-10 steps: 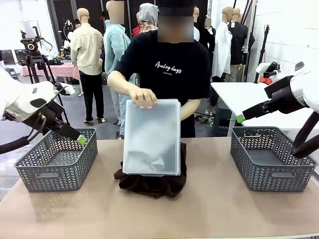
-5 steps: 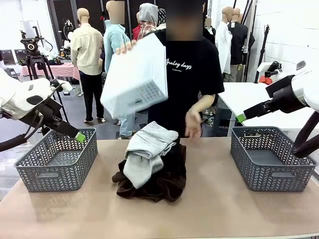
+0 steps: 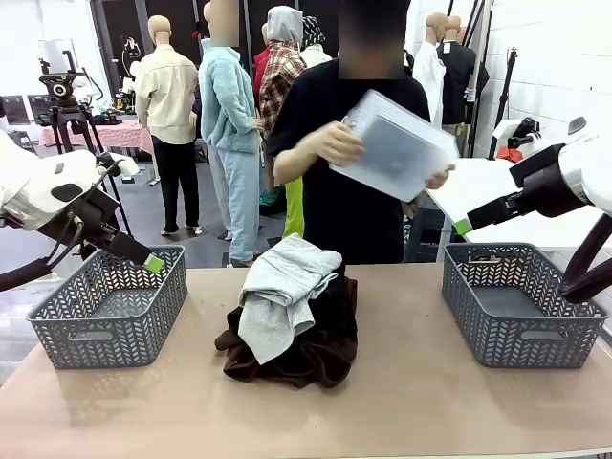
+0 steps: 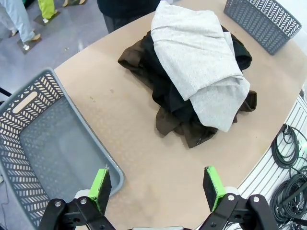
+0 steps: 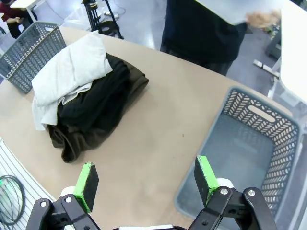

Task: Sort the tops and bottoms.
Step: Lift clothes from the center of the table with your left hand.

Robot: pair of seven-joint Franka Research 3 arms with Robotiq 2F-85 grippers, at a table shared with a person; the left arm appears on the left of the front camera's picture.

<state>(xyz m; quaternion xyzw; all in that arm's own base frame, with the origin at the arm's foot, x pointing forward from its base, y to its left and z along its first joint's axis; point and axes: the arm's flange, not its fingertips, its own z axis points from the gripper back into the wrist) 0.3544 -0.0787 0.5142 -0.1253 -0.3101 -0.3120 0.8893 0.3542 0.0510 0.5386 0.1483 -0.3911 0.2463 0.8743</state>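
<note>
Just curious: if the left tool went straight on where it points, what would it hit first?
The left tool would probably meet the bare tabletop between the grey basket and the pile of clothes, though depth is hard to judge.

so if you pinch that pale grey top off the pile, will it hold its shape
Probably not: the pale grey top lies in soft folds, so it should sag and unfold. It drapes over the dark bottoms, so it may drag them slightly.
</note>
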